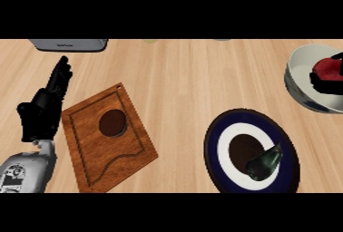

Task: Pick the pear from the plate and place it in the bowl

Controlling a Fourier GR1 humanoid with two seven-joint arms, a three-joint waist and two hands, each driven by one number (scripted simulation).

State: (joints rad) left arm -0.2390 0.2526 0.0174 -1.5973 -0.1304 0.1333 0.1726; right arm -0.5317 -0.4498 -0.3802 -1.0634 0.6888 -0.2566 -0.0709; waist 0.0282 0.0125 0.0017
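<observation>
At the right edge, a grey-white bowl [301,84] stands on the wooden counter. Inside its rim a red rounded fruit [330,65], the pear as far as I can tell, is partly cut off by the edge. My right hand [324,84] shows only as black fingers curled against the fruit's underside, over the bowl. The plate [218,149], navy-rimmed with a white ring and a brown centre, lies at the lower right. A dark green pointed thing [264,162] rests on its right side. My left hand [43,106] rests open at the far left, fingers up.
A brown wooden cutting board [100,149] with a dark round spot lies tilted between my left hand and the plate. A grey appliance [69,44] sits at the back left edge. Bare counter [201,77] stretches across the middle and back.
</observation>
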